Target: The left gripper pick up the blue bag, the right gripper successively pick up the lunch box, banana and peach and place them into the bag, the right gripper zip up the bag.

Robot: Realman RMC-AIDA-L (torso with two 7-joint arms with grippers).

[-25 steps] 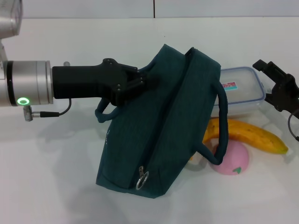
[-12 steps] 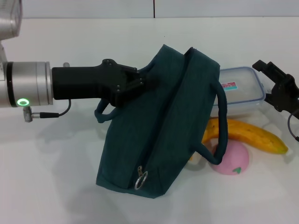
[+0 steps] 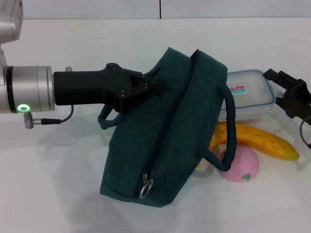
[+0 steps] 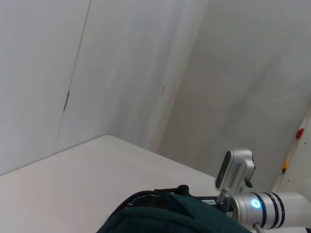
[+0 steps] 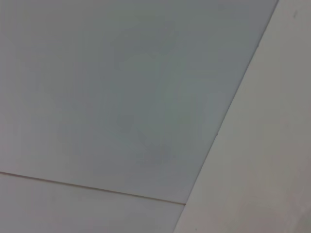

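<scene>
Left gripper (image 3: 146, 87) has its jaws closed on the upper edge of the blue bag (image 3: 165, 131), which leans on the worktop (image 3: 58, 170) with its zipper apparently shut. Right gripper (image 3: 284, 90), jaws spread and empty, sits at the lunch box (image 3: 248, 94); banana (image 3: 257, 138) and peach (image 3: 240, 165) lie nearby. Recommendation: centre the box between the jaws and grip squarely

1. Looks like a robot test lab, not a home or kitchen.
2. Bare white table (image 3: 73, 184) running up to plain white wall panels (image 4: 121, 73) behind its far edge.
3. Wrist views mostly blank pale walls with thin seams.
</scene>
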